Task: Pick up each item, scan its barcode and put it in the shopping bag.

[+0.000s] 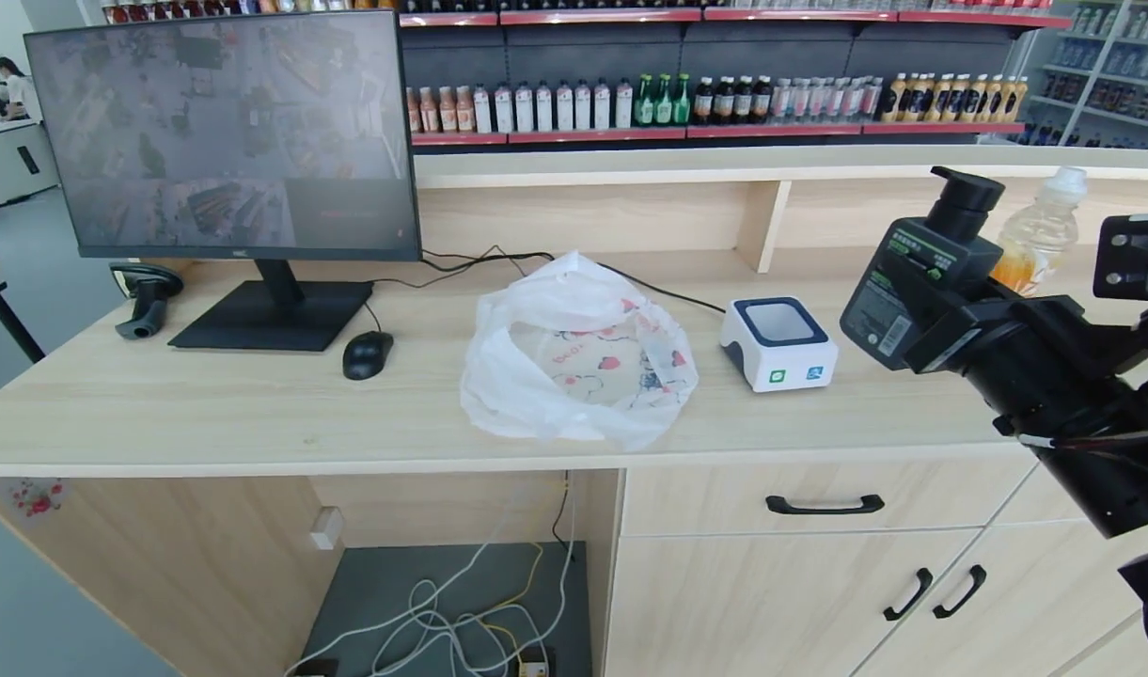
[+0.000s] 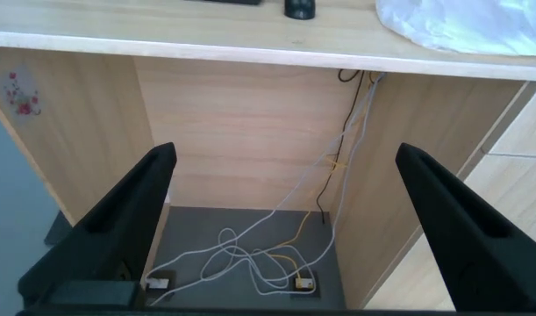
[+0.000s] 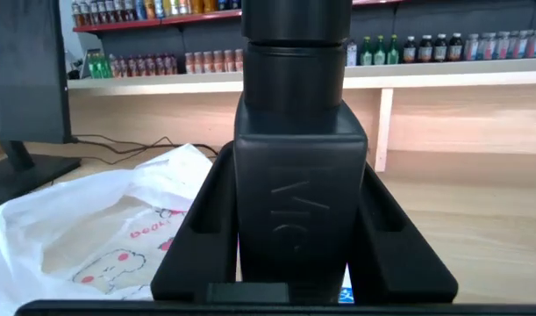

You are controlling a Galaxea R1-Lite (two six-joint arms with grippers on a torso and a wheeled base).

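Black bottle (image 1: pixel 891 282) sits in your right claw (image 1: pixel 945 324), frame right, barcode (image 1: pixel 897 335) facing your head camera; left claw (image 2: pixel 285 162) hangs released.

Shop interior, checkout area.
Pale wood counter (image 1: pixel 207 414) with black-handled drawers (image 1: pixel 705 503) beneath; red-edged shelves (image 1: pixel 630 135) of bottles (image 1: pixel 564 105) behind; grey floor (image 1: pixel 28 602) at left.

We can make out no word for certain. The black bottle (image 1: pixel 898 291) carries a label of white and green print, too fine for us to read, with a white barcode patch (image 1: pixel 895 335) at its lower corner. Raised lettering runs along its side in the right wrist view. The scanner (image 1: pixel 778 344) bears a green and a blue square sign on its front. The shopping bag (image 1: pixel 574 362) shows red lettering among hearts. The monitor (image 1: pixel 224 136) has a tiny logo on its lower bezel.
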